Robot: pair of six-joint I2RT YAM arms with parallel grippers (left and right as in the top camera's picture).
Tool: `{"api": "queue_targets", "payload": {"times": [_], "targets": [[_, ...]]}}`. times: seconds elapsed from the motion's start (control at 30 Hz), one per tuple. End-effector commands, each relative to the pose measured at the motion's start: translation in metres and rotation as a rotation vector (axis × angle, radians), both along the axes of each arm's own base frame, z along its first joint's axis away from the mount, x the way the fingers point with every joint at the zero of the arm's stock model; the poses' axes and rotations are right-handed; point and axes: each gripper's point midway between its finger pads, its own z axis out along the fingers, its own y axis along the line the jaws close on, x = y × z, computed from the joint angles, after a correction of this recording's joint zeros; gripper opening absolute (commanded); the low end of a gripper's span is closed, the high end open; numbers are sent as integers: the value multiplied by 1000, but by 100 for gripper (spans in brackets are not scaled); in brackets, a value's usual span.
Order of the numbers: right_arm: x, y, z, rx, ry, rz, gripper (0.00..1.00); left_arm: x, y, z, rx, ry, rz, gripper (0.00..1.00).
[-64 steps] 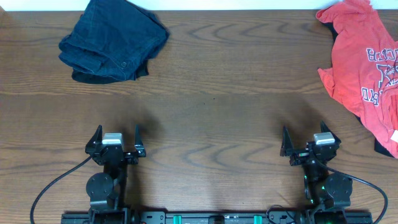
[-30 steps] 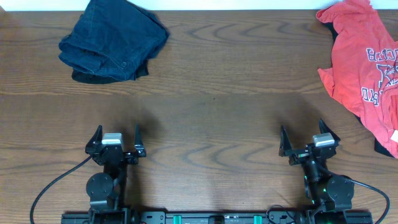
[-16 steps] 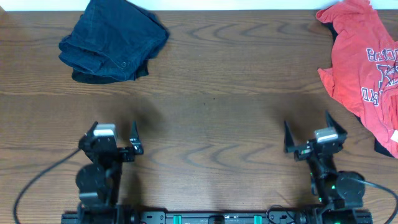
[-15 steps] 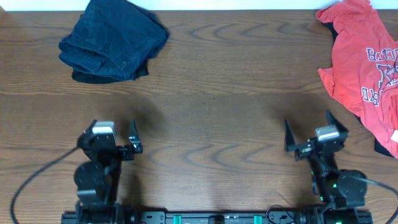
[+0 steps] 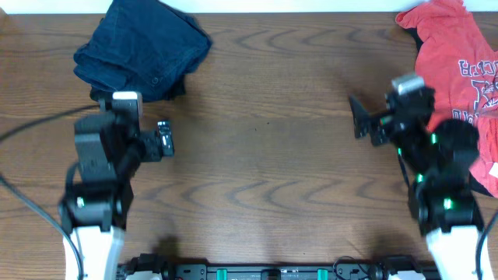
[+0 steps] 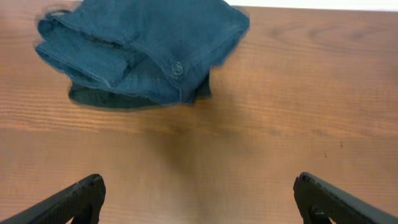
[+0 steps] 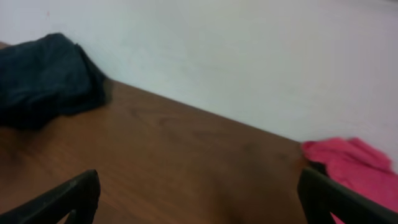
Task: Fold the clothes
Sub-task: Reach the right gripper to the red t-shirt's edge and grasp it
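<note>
The clothes, a coral-red T-shirt (image 5: 447, 74) with white-and-navy lettering, lie crumpled at the table's far right edge; a corner of them shows in the right wrist view (image 7: 360, 165). My right gripper (image 5: 395, 109) hovers just left of the shirt, open and holding nothing (image 7: 199, 180). Over the left side of the table, near the navy denim, my left gripper (image 5: 131, 118) also stands open and holds nothing (image 6: 199, 186). The left looks down at bare wood between its fingers, the right out across the table toward the white wall.
A folded dark navy denim garment (image 5: 144, 50) lies at the far left, also in the left wrist view (image 6: 140, 50) and the right wrist view (image 7: 43, 74). A black garment (image 5: 479, 184) peeks out under the red shirt. A white wall (image 7: 249, 56) rises behind the table.
Both arms have lifted from the near edge and swung toward the far side, the left toward the denim, the right toward the red shirt. Both grippers stayed open.
</note>
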Motion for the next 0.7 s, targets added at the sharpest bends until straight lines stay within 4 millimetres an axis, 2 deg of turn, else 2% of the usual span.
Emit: {"api": "queue_targets", "payload": {"times": [0.0, 0.13, 0.3, 0.47, 0.53, 0.67], "targets": [[21, 15, 6, 31, 83, 75, 99, 12, -8, 14, -31, 44, -32, 98], [46, 18, -9, 33, 239, 84, 99, 29, -10, 10, -46, 92, -43, 98], [71, 19, -29, 30, 337, 80, 99, 43, -20, -12, -94, 149, -86, 98], [79, 18, -45, 27, 372, 73, 99, 60, -38, -21, -164, 146, -161, 98], [82, 9, -48, 5, 373, 24, 99, 65, -42, -23, -160, 142, -174, 98], [90, -32, -56, -76, 381, -168, 99, 70, -52, -35, -117, 167, -183, 98]]}}
